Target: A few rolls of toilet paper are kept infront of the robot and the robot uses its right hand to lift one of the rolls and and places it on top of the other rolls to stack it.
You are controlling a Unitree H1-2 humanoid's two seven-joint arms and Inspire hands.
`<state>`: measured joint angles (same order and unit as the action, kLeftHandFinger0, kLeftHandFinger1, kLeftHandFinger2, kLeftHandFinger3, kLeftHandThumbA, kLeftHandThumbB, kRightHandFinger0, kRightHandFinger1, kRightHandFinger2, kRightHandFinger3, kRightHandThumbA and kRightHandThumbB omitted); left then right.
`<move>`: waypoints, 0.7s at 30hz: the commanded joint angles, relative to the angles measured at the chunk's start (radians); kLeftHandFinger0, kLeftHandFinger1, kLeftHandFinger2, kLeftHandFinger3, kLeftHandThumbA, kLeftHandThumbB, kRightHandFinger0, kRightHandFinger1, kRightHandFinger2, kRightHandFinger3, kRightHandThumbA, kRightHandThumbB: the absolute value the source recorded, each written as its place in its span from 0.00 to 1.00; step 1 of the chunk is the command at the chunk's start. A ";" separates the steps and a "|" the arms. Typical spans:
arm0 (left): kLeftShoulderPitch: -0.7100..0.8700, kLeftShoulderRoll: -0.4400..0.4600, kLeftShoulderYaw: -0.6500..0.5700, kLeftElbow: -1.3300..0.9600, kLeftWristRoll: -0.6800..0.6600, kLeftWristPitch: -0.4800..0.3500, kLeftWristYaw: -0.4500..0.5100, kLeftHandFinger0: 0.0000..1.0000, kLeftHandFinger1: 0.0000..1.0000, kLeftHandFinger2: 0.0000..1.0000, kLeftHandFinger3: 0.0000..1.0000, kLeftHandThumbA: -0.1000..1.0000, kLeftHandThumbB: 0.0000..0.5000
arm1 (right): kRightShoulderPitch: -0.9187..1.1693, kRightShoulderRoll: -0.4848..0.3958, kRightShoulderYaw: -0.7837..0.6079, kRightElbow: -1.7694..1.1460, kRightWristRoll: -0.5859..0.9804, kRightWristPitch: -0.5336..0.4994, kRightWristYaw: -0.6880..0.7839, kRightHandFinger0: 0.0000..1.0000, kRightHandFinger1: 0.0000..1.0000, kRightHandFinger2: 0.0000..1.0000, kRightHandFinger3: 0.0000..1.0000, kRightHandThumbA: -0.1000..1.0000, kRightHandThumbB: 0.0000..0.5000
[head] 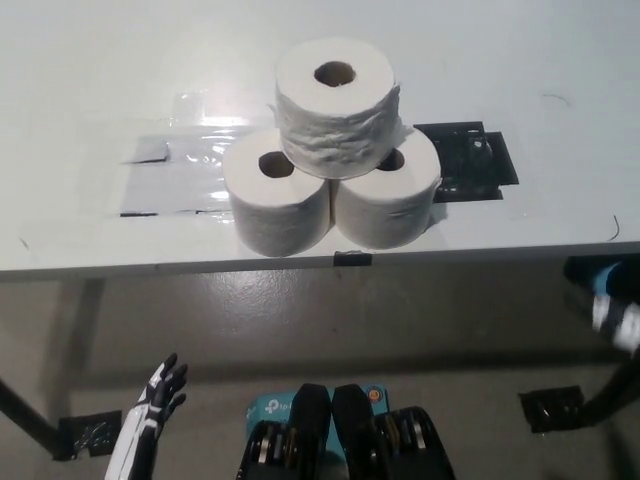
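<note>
Three white toilet paper rolls stand near the front edge of the white table (90, 60). Two sit side by side, the left roll (275, 205) and the right roll (388, 208). The third roll (335, 100) rests upright on top, across both, hole facing up. My black right hand (617, 318) shows only as a blurred shape at the picture's right edge, on my side of the table's front edge and well away from the stack. My white left hand (152, 405) rests low at the lower left, fingers apart, holding nothing.
A black tape patch (470, 160) lies on the table right of the stack, and a shiny clear-tape patch (170, 175) lies to its left. Below the table are grey floor, black tape marks (550, 408) and a table leg (20, 408).
</note>
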<state>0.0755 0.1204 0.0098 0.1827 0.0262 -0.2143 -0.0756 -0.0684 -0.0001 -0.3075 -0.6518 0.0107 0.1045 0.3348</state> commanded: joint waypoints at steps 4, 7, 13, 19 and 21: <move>0.030 0.008 0.018 -0.028 -0.024 -0.064 0.003 1.00 1.00 1.00 1.00 1.00 0.32 | 0.143 0.066 0.076 0.076 0.033 -0.262 -0.059 1.00 1.00 1.00 1.00 1.00 0.74; 0.039 0.007 0.016 -0.023 -0.038 -0.078 -0.008 1.00 1.00 1.00 1.00 1.00 0.30 | 0.139 0.059 0.104 0.261 -0.065 -0.393 -0.084 1.00 1.00 1.00 1.00 1.00 0.65; 0.049 0.008 0.016 -0.025 -0.034 -0.079 -0.005 1.00 1.00 1.00 1.00 1.00 0.29 | 0.135 0.063 0.143 0.481 -0.078 -0.483 -0.099 1.00 1.00 1.00 1.00 1.00 0.41; 0.059 0.011 0.016 -0.036 -0.027 -0.070 -0.003 1.00 1.00 1.00 1.00 1.00 0.28 | 0.127 0.085 0.167 0.652 -0.099 -0.523 -0.147 1.00 1.00 1.00 1.00 1.00 0.45; 0.058 0.014 0.016 -0.031 -0.030 -0.074 -0.005 1.00 1.00 1.00 1.00 1.00 0.28 | 0.118 0.086 0.170 0.688 -0.089 -0.543 -0.153 1.00 1.00 1.00 1.00 1.00 0.38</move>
<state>0.1182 0.1198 0.0126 0.1829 0.0211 -0.2208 -0.0758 0.0724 0.0699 -0.1656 -0.0518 -0.0499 -0.2260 0.2659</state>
